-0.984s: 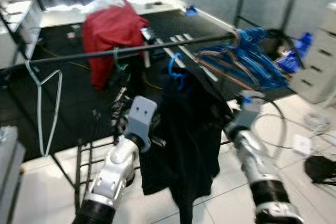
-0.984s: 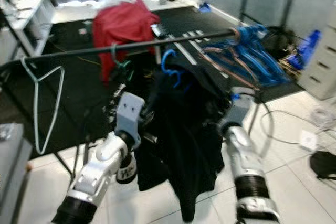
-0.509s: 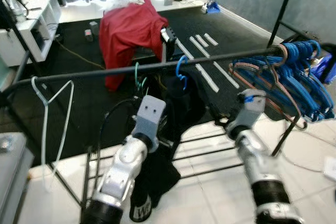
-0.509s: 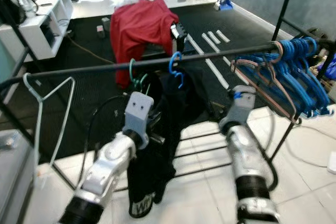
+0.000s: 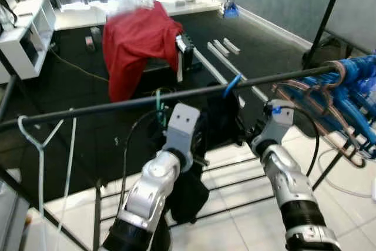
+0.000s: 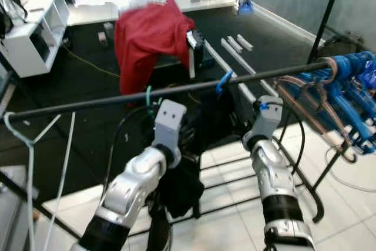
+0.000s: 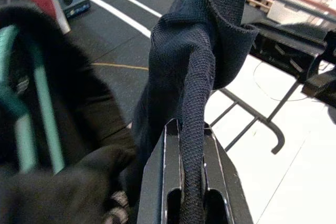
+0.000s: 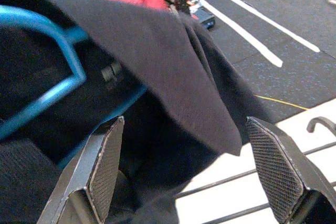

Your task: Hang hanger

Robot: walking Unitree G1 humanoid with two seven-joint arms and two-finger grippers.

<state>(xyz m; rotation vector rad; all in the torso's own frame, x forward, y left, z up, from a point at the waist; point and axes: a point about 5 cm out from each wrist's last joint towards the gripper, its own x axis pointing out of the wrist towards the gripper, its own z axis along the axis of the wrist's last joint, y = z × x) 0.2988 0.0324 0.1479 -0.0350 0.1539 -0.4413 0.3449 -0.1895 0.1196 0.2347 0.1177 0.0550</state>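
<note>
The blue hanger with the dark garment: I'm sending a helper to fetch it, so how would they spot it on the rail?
Find the long black rail crossing the room. Near its middle, between the two arms, a blue hook sits over the rail with a dark garment below it. It is alone and clothed, unlike the bare blue hangers bunched at the right end, the teal hook beside it and the bare white hanger far left.

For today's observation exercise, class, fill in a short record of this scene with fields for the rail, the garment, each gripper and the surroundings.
rail: black clothes rail crossing the view
garment: dark garment on a blue hanger hooked over the rail
left gripper: left gripper shut on a fold of the dark garment
right gripper: right gripper open, close to the garment
spare hangers: bunch of blue hangers at the rail's right end
background: red cloth draped behind
</note>
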